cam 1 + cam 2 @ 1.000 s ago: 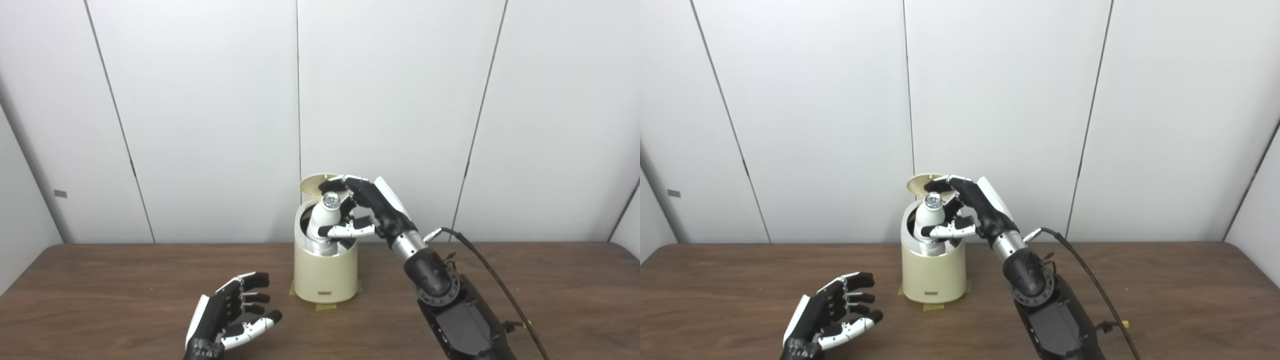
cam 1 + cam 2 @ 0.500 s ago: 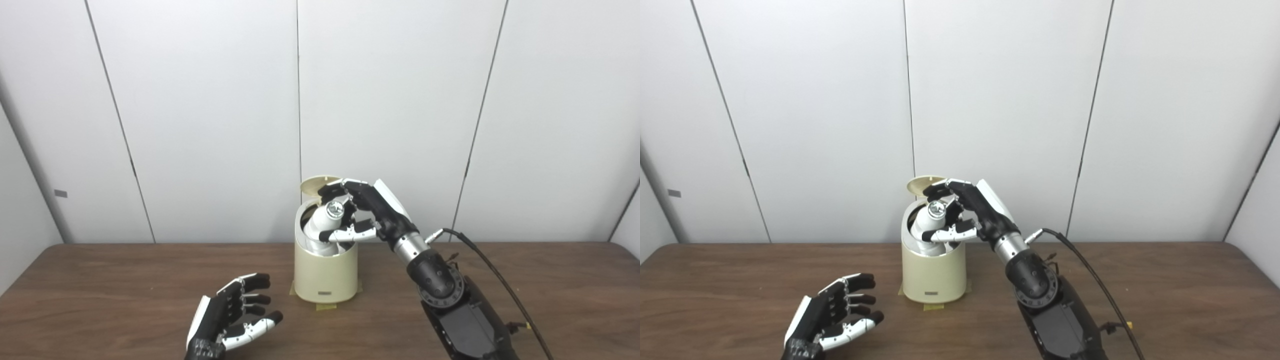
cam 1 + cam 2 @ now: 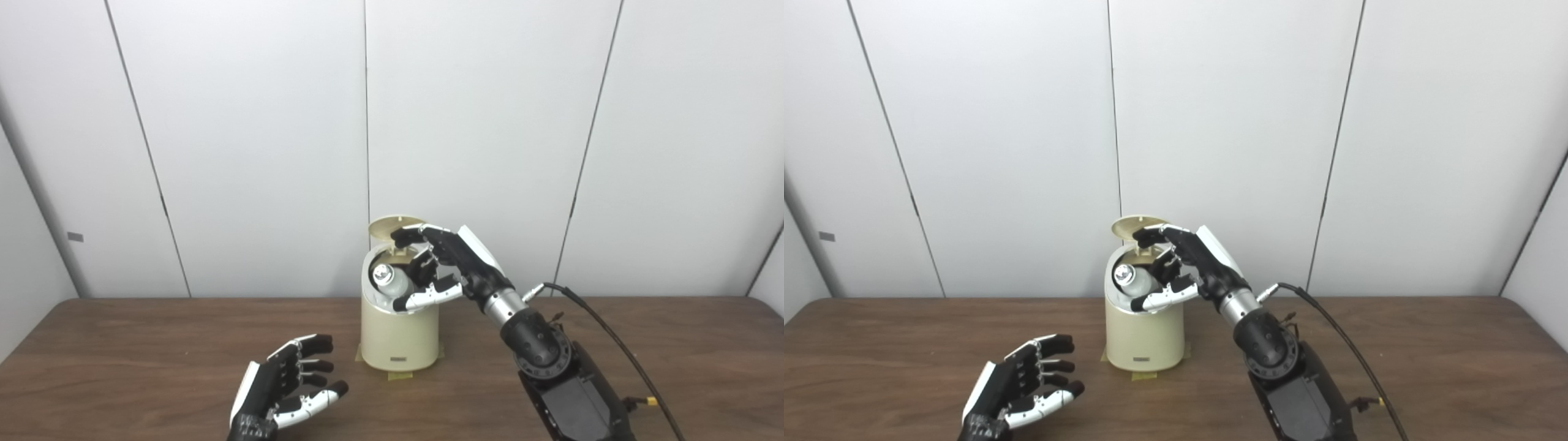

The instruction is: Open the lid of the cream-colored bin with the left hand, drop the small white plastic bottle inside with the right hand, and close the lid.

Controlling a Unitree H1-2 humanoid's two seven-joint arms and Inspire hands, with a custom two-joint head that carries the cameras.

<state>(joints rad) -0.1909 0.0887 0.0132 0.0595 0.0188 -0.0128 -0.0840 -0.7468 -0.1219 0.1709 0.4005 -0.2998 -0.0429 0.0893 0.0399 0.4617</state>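
At the back middle of the worktop [image 3: 122, 343] stands the cream-colored bin [image 3: 399, 337], its lid [image 3: 397, 225] tipped up at the rear so the mouth is clear for the drop. Yellow tape at its base seems meant to keep it from sliding. The small white plastic bottle [image 3: 388, 278] lies tilted inside the opening, cap toward the left rim, apparently let go. Over the mouth hovers the right robot hand [image 3: 444, 266], fingers spread apart and gripping nothing, its upper fingertips close to the raised lid's edge; contact cannot be judged. Near the front, the left robot hand [image 3: 285, 383] rests loosely spread and empty, likely waiting to close the lid.
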